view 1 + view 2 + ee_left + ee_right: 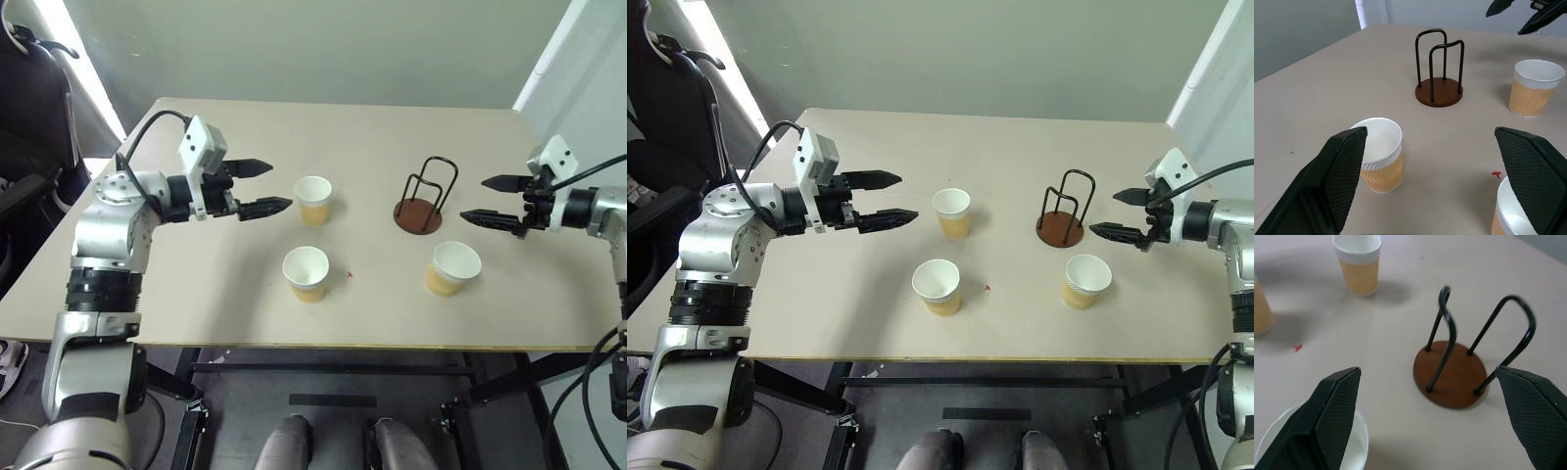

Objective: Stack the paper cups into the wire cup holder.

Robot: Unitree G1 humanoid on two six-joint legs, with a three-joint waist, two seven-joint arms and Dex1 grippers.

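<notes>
Nearest the front edge of the bench (196,313) stand two paper cups, upright and well apart: the front-centre cup (307,272) and the front-right cup (454,267), both empty, white inside. A small red speck (350,275) lies on the bench just beside the front-centre cup (stray mark, not part of the task). Further back stands the third cup (313,200), also upright, and to its right the wire cup holder (424,199), its brown disc base flat on the bench, wire loops upright, nothing stacked in it yet. Left hand (266,187) hovers above the bench just left of the third cup, fingers spread wide, holding nothing. Right hand (495,201) hovers just right of the holder and behind the front-right cup, fingers likewise apart and empty. Judgement: task not begun; step in hand is the first pick. Left hand is best placed for the third cup, which in the left wrist view sits nearer one finger than the other, so centre it between the fingers before closing. Grip low on the ribbed wall, gently (thin paper will crush), keep the cup upright, then lower it between the loops without nudging the light holder.
</notes>
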